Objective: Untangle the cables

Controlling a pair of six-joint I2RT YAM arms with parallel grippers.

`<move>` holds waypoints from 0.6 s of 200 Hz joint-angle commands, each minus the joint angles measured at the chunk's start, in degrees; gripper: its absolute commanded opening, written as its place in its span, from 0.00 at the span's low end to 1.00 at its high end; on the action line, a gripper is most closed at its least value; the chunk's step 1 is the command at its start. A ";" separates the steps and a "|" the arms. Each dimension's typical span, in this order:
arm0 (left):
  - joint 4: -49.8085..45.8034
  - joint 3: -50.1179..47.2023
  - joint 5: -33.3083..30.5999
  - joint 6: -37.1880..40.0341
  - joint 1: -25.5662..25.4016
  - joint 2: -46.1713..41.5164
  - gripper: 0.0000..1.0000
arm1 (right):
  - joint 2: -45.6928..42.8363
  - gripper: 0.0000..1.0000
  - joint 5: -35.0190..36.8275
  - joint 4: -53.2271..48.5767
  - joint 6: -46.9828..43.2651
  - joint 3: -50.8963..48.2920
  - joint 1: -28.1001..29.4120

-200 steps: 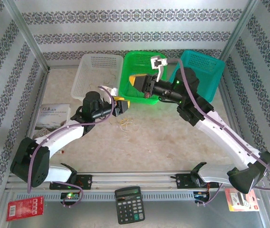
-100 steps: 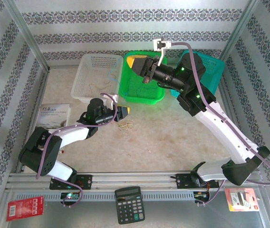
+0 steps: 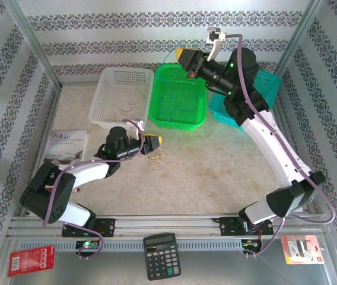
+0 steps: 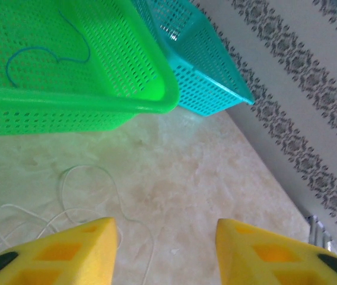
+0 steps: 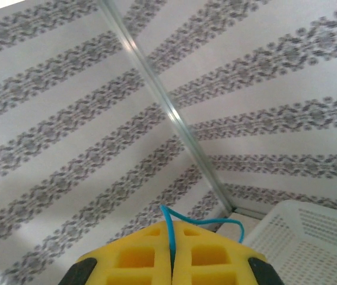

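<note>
Thin whitish and tan cables (image 3: pixel 157 158) lie in loose loops on the table, and in the left wrist view a whitish cable (image 4: pixel 67 178) curls just ahead of my left fingers. My left gripper (image 3: pixel 152 141) (image 4: pixel 165 234) hovers low beside them, open, with nothing between its yellow fingers. My right gripper (image 3: pixel 186 57) (image 5: pixel 172 230) is raised high behind the green basket (image 3: pixel 177 122), shut on a thin blue cable (image 5: pixel 216 222) that sticks out of its tips. Another blue cable (image 4: pixel 14 56) lies inside the green basket (image 4: pixel 127 104).
A white basket (image 3: pixel 106 80) (image 5: pixel 311 237) with thin tan strands (image 3: pixel 124 107) stands at the back left. A teal basket (image 3: pixel 263 89) (image 4: pixel 210 83) sits right of the green one. A booklet (image 3: pixel 64 145) lies left. A calculator (image 3: pixel 161 255) sits at the near rail. Patterned walls enclose the table.
My right arm has lifted up and back from over the green basket, jaws staying shut. My left arm has lowered toward the loose cables, its jaws narrowing and reopening.
</note>
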 commanded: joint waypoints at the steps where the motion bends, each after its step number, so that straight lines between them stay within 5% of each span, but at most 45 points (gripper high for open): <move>1: 0.99 -0.23 0.53 -0.29 -0.72 -2.84 0.52 | 3.35 0.00 0.60 1.08 0.34 3.16 -2.30; 100: -4.02 1.45 -4.15 -2.20 -0.79 -9.79 0.74 | 30.93 0.00 3.30 -5.35 -3.11 13.69 -7.88; 120: -5.05 1.68 -4.75 -2.22 -0.73 -10.28 0.75 | 37.46 0.19 3.04 -10.02 -3.81 18.26 -8.36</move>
